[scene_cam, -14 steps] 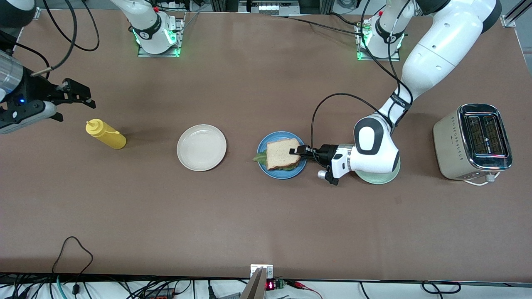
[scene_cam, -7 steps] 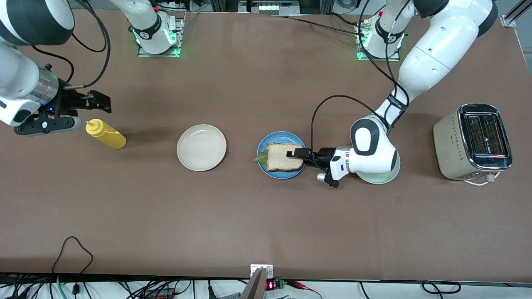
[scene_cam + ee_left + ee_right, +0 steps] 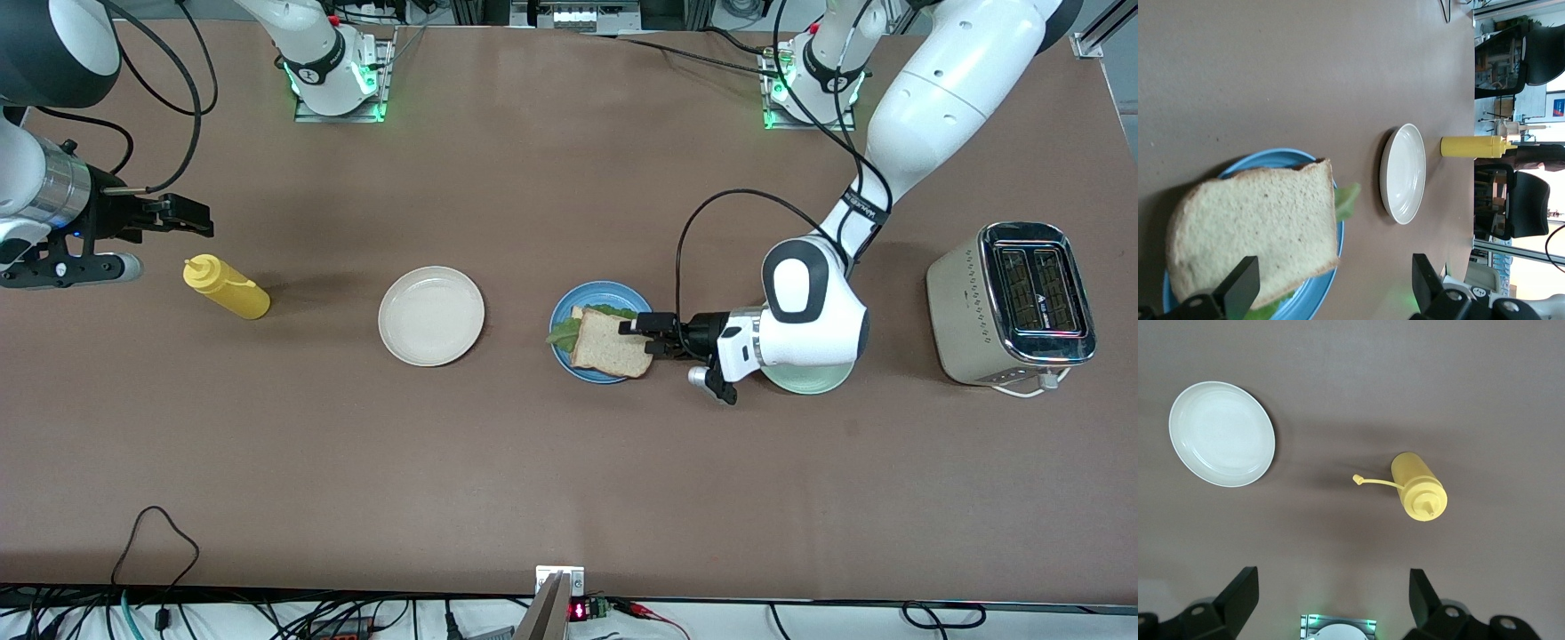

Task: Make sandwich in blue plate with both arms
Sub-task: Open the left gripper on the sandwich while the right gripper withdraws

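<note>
The sandwich [image 3: 608, 342] looked all but made: it lay on the blue plate [image 3: 569, 309] near the middle of the bench [image 3: 569, 480], the top slice of bread [image 3: 1255, 235] set over a crinkled lettuce leaf [image 3: 560, 333] that poked out at the edge toward the right arm's end. The top slice sat askew, its corner nearest the front camera hanging over the plate's rim, and a strip of lettuce and a sliver of paler bread showed uncovered along the edge farther from that camera. I judged that squaring the top slice was about all that remained, if anything.

The left pincer [image 3: 653, 336] was low at the sandwich's edge, on the side toward the left arm's end, with its jaws spread wide and nothing held; in the left wrist view the two fingertips stood well apart with the bread just ahead of them. The right pincer [image 3: 182, 216] waited over the bench at the right arm's end, above and just beside the yellow squeeze bottle [image 3: 225, 287], its jaws also spread and empty.

The bottom slice was almost wholly hidden under the top one, so I could not tell how it lay. The mint-green plate [image 3: 805, 380] was mostly covered by the left arm's wrist. The cream plate [image 3: 431, 316] stood bare between the bottle and the blue plate, and the toaster [image 3: 1013, 302] stood at the left arm's end; whether anything was in its slots I could not make out
</note>
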Controlling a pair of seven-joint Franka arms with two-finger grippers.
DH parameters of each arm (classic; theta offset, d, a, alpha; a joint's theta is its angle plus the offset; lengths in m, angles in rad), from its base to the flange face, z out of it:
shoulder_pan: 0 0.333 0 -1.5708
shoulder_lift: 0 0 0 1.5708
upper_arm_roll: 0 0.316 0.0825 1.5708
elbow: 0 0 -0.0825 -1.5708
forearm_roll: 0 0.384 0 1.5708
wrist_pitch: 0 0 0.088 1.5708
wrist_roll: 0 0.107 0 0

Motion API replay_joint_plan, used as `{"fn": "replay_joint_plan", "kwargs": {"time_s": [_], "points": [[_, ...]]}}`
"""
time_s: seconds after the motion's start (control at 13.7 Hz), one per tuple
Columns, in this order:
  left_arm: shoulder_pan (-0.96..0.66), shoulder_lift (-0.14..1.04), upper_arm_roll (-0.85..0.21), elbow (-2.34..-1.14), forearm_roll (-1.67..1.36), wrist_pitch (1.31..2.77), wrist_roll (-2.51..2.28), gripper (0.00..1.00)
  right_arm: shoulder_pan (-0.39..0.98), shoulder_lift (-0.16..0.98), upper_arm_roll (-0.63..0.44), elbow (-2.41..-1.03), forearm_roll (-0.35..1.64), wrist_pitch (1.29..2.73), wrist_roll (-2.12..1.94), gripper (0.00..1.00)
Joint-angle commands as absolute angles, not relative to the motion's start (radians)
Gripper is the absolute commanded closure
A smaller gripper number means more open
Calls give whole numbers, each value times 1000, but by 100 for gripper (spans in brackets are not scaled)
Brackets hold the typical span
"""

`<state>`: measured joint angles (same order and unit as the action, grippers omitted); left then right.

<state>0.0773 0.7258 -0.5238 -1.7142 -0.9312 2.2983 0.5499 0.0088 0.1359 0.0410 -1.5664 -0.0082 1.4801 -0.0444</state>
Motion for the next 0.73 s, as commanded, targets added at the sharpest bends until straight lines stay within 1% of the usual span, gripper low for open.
{"fn": "replay_joint_plan", "kwargs": {"time_s": [0.0,0.15,0.29,0.44,0.66], "points": [[83,629,-519,-1818,-948,2309,569,0,8,129,44,-1577,-12,1466,-28,0],[84,568,-509,-1857,-948,2319,568,0,9,111,44,-1597,-20,1474,-29,0],[84,497,-467,-1896,-943,2329,566,0,14,100,46,-1591,-20,1494,-29,0],[86,463,-422,-1901,-846,2307,561,0,8,100,46,-1588,-9,1483,-38,0],[117,448,-416,-1896,-740,2278,557,0,-1,121,44,-1554,-20,1496,-54,0]]}}
